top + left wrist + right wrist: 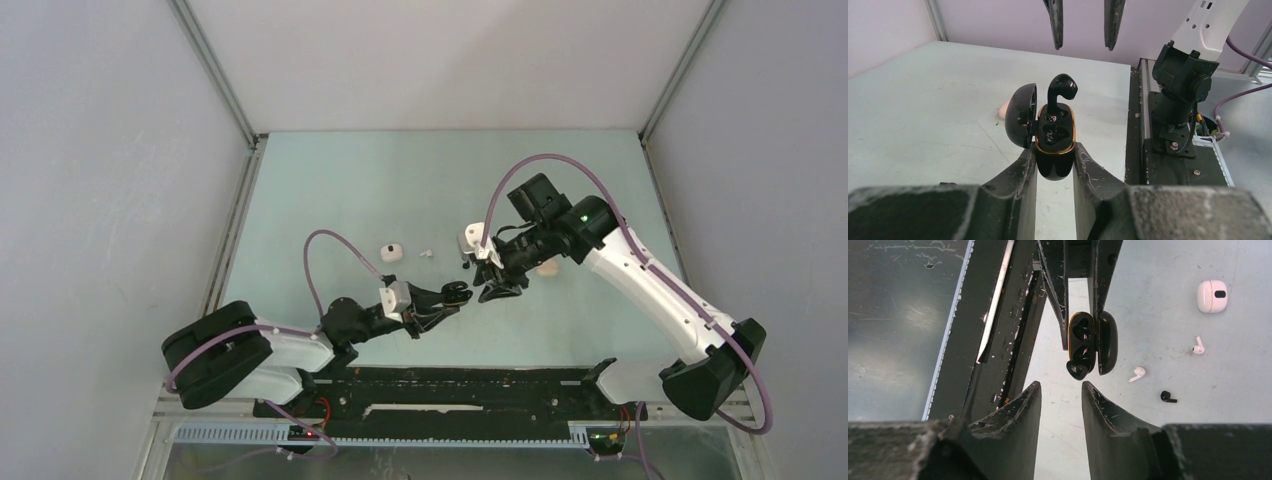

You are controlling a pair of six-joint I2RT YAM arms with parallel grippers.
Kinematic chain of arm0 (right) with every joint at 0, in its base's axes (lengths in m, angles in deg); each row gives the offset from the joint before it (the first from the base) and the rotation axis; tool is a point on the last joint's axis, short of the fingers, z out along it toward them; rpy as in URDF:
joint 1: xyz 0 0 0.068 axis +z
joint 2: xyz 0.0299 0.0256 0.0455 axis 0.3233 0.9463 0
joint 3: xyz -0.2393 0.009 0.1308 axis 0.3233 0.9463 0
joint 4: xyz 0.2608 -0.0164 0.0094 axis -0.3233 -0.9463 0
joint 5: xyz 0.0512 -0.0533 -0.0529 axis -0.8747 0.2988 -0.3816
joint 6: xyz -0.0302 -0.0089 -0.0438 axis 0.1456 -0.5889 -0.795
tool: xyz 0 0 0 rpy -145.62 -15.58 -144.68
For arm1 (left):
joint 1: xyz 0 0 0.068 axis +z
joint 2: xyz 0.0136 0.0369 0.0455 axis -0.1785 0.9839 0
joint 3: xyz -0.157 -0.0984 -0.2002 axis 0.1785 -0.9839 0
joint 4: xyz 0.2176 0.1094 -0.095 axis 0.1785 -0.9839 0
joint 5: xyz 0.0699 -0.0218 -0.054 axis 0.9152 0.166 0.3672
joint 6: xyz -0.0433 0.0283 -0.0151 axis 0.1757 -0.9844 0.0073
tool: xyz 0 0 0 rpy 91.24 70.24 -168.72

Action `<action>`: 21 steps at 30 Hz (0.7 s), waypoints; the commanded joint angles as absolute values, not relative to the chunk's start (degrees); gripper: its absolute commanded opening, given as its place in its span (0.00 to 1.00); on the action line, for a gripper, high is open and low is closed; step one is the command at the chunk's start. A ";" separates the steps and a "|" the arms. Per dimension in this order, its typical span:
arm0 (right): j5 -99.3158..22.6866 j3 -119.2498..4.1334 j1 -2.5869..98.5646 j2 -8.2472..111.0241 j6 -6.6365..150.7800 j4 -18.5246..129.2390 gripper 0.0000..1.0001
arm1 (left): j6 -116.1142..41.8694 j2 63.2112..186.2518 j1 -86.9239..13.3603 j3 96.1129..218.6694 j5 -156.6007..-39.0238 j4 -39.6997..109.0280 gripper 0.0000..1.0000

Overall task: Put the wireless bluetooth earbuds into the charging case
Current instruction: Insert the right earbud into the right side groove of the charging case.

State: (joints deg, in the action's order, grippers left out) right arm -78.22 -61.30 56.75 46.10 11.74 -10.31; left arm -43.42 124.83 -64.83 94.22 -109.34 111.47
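Note:
My left gripper point(1054, 155) is shut on the black charging case point(1053, 134), which has a gold rim and its lid point(1020, 115) swung open to the left. A black earbud point(1062, 90) stands stem-down in the case's far slot, its head sticking out above the rim. The near slot looks empty. My right gripper point(1083, 25) hangs open just beyond the earbud, nothing between its fingers. In the right wrist view the case point(1081, 340) and earbud point(1077, 370) sit just past the open right gripper point(1060, 390). Another black earbud point(1168, 397) lies on the table.
Two white earbuds point(1137, 373) point(1198, 347) and a shut white case point(1212, 296) lie on the table left of the grippers. A pale peach object point(547, 268) sits under the right arm. The black base rail point(450, 385) runs along the near edge.

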 commanded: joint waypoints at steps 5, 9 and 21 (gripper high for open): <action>-76.75 -58.74 55.98 46.58 13.33 -6.16 0.38 | -40.91 124.66 -64.51 94.17 -111.14 115.47 0.00; -76.26 -58.39 56.08 46.90 14.24 -5.20 0.38 | -39.94 124.99 -64.51 94.35 -111.95 116.08 0.00; -73.92 -58.53 59.83 48.47 14.28 -5.22 0.28 | -39.65 125.06 -64.51 94.96 -110.37 113.91 0.00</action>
State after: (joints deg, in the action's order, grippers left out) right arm -75.34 -58.17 58.00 48.19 13.86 -6.15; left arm -40.08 125.03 -64.83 94.22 -110.81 112.46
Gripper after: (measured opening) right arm 0.297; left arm 0.282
